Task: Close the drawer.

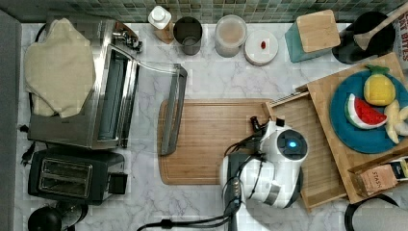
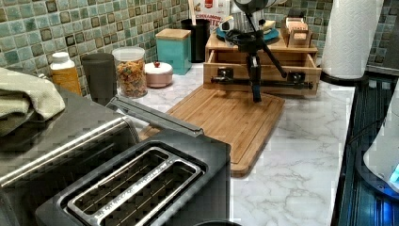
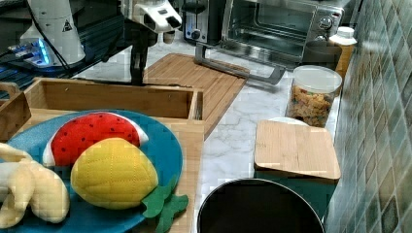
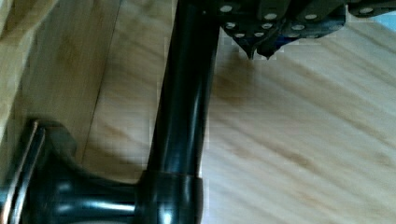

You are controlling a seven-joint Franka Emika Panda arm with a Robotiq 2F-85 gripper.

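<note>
Pincer [image 2: 255, 96] at our light-wood drawer's [image 2: 261, 70] black bar handle [image 2: 261, 83] — grip state we cannot tell — drawer partly open.

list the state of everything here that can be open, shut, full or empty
drawer: pulled partly out, empty
toaster oven: door dropped open
toaster: slots empty
jar: lidded, nearly full of cereal
hand: down at the drawer's handle, on the board side

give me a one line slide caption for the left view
Panda gripper hangs in front of the open wooden drawer, at its black bar handle, above the bamboo cutting board.
</note>
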